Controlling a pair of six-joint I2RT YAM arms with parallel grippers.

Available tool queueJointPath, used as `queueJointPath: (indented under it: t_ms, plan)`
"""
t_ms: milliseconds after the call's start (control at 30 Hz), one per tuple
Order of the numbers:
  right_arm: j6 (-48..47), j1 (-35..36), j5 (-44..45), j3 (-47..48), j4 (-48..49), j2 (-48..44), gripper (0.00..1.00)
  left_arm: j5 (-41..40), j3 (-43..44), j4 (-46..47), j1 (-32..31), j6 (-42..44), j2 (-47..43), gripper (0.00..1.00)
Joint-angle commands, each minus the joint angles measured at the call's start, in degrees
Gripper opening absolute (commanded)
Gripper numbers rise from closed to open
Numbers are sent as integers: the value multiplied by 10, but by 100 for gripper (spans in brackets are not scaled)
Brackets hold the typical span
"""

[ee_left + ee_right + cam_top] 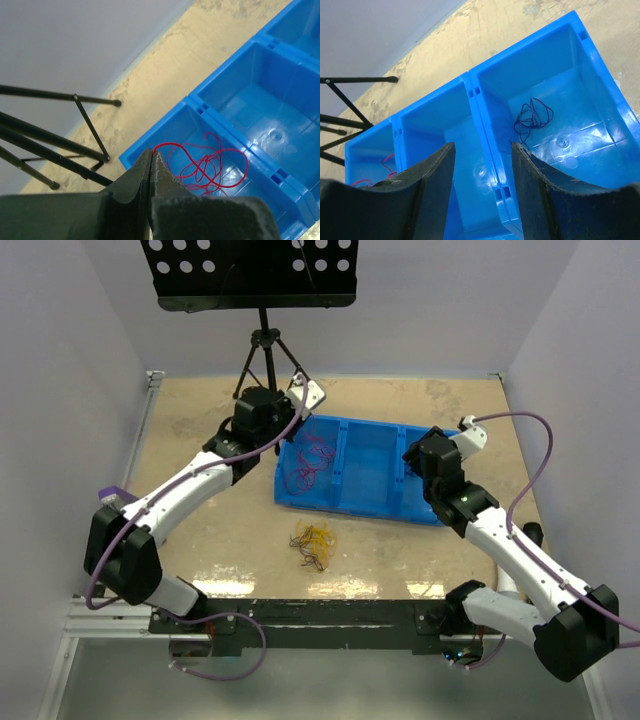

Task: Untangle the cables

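Left gripper (151, 153) sits over the far left corner of the blue tray (372, 502), jaws pressed together. A strand of the red wire (210, 165) runs out from between the tips, so it is pinched there. The rest of that wire lies in loose loops on the floor of the tray's left compartment, just below and ahead of the tips. Right gripper (482, 146) hangs over the tray with jaws spread and nothing between them. A dark wire (533, 119) lies coiled in the right compartment ahead of it, apart from both fingers. A yellow-orange tangle (314, 542) rests on the table (200, 440), near the tray's front wall and clear of both grippers.
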Motion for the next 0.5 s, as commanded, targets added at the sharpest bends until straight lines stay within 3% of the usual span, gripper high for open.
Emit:
queueJointPath:
  t_ms: [0,167,333,367,400,467]
  plan:
    - [-19,-2,-27,16,20,-5,54,-61,-28,19,0,3,34,0]
    - [-26,0,-49,13,32,-13,55,-110,-45,35,-1,26,80,0]
    - [-28,30,-58,0,47,-13,57,-108,-34,34,-5,20,112,3]
    - [-29,41,-54,-2,47,-12,58,-102,-27,29,-5,17,114,14]
    - [-29,51,-50,-2,48,-10,58,-94,-20,20,-6,12,115,33]
    - [-30,84,-34,2,47,-1,59,-79,-6,0,-5,1,107,42]
